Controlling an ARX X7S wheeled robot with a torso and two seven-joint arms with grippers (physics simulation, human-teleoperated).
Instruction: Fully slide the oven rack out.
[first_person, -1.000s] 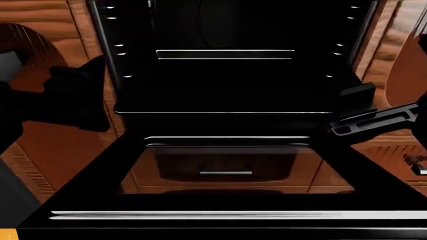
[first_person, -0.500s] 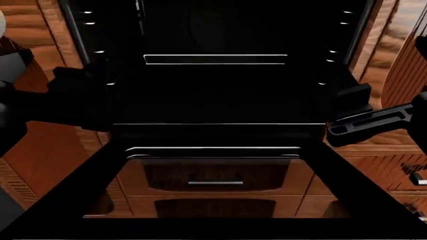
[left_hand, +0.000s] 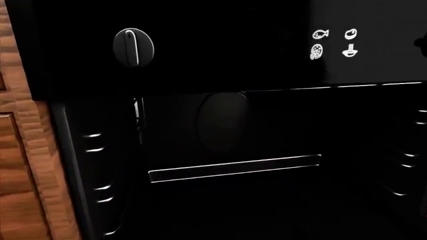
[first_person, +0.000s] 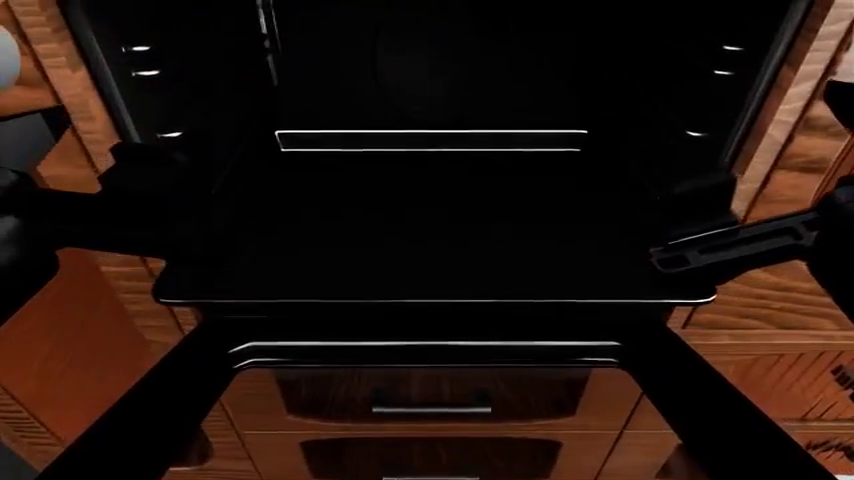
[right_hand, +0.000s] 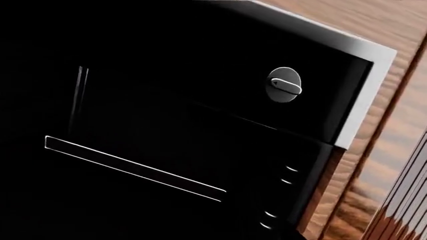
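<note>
Left claw (first_person: 140, 165), right claw (first_person: 694, 235) flank oven rack (first_person: 434, 298); open door (first_person: 427, 355) below.

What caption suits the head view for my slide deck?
Open oven: rack partly out, left hand and right hand at its ends.

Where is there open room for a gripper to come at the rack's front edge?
The middle of the rack front edge is bare, with the open door below it. Both ends are crowded: the left gripper sits by the left corner, the right gripper by the right. Above the rack, the cavity looks open up to the bright bar.
</note>
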